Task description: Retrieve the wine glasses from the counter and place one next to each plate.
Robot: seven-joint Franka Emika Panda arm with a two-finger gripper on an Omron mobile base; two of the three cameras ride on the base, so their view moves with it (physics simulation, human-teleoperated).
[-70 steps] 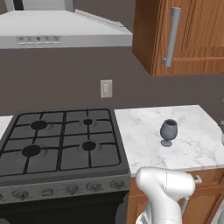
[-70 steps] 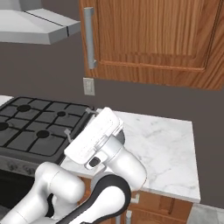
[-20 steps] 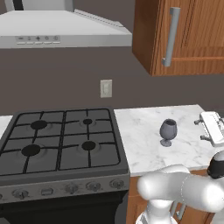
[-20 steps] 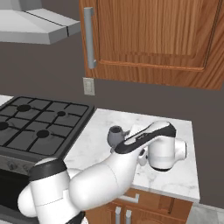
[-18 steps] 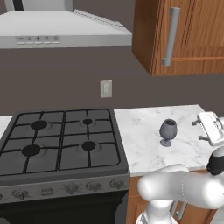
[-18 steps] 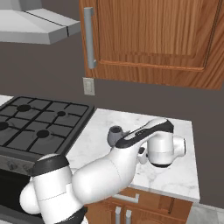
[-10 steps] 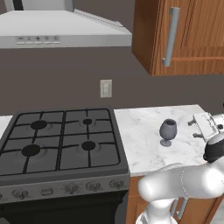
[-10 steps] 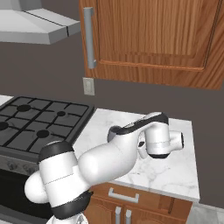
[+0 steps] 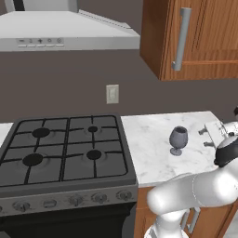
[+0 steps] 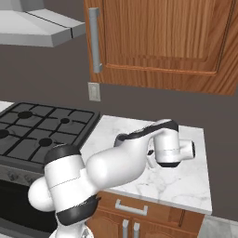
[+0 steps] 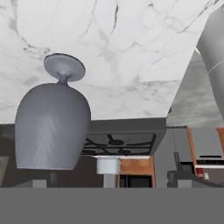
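We see the wine glass [image 9: 178,140] upright on the counter [image 9: 153,148], just left of our empty, wide-open claw [image 9: 210,135].

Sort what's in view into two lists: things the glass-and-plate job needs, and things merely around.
Belongs to the job:
- wine glass, upright on the counter
- end effector, open, to the right of the glass and not touching it

Just around:
- gas stove
- range hood
- wall cabinet
- wall outlet
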